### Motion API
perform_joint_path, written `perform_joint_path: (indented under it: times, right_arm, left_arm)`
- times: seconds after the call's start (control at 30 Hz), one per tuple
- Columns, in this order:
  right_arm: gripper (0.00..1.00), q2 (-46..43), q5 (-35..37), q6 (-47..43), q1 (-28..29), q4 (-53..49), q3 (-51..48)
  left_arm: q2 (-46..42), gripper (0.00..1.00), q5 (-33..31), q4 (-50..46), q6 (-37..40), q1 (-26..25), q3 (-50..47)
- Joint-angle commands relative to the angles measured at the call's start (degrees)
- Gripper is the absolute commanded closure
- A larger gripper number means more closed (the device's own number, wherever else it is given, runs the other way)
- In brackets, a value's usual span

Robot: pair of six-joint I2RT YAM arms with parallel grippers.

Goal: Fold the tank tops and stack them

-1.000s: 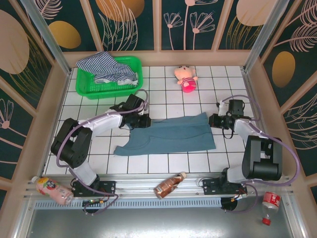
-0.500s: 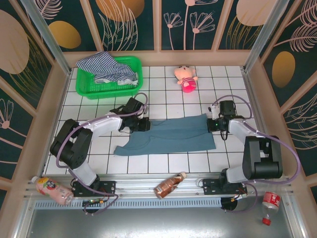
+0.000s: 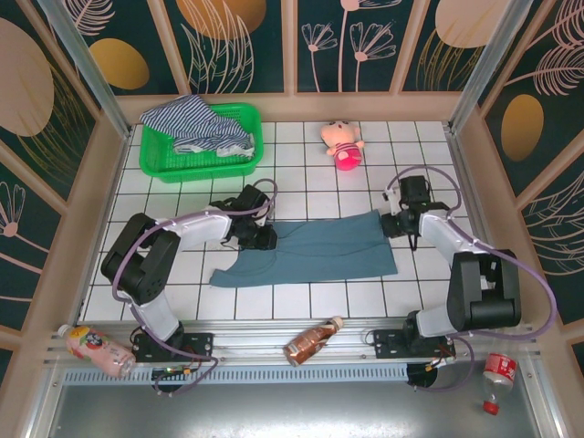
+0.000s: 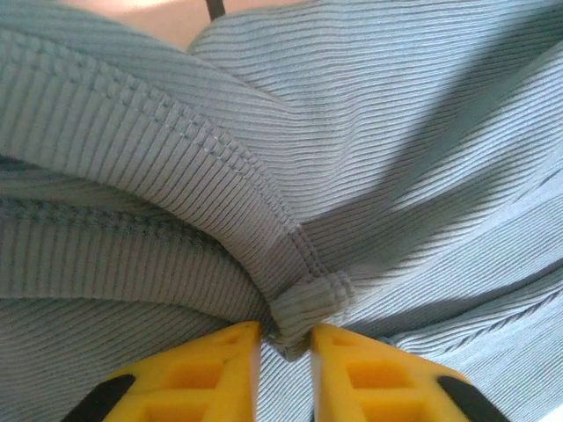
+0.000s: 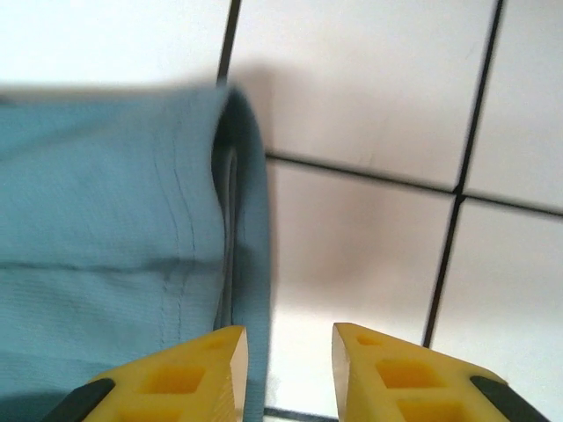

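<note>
The teal tank top lies folded into a flat band across the middle of the white tiles. My left gripper rests low on its left end. In the left wrist view its jaws stand slightly open, with a strap end of the ribbed teal cloth loose between the tips. My right gripper is at the top's upper right corner. Its jaws are open over bare tile, and the folded teal edge runs beside the left finger. The striped tank top lies crumpled in the green basket.
The green basket stands at the back left. A pink doll lies at the back middle. Bottles lie along the near rail: one at the left, one in the middle, one at the right.
Both grippers' jaws have parted. The right one has let go of the teal top's right edge. The left one has edged a little toward the front.
</note>
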Motion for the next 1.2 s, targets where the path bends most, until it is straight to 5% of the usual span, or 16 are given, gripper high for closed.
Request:
perform_joint_path:
  times: [0.0, 0.2, 0.5, 0.93, 1.17]
  right_arm:
    - [0.65, -1.94, -4.94, 2.7, 0.4, 0.95, 4.04]
    - [0.61, 2.02, -12.69, 6.6, 3.74, 13.82, 0.09]
    - [0.6, 8.68, -4.15, -1.48, 6.43, 13.91, -3.67]
    - [0.6, 8.98, -0.87, -3.09, 6.88, 13.96, -6.94]
    - [0.6, 8.81, 0.04, -3.39, 6.8, 13.64, -7.28]
  left_arm:
    - [-1.43, 0.68, -1.59, -6.04, 1.6, -0.27, 2.44]
    - [-3.28, 0.55, -4.02, -13.15, 0.37, -0.15, 9.62]
    - [-2.23, 0.47, -14.49, -20.9, -2.56, 5.32, 17.92]
    - [2.48, 0.46, -26.78, -22.76, -4.24, 10.66, 19.14]
    - [5.63, 0.56, -28.46, -22.21, -1.92, 11.2, 18.48]
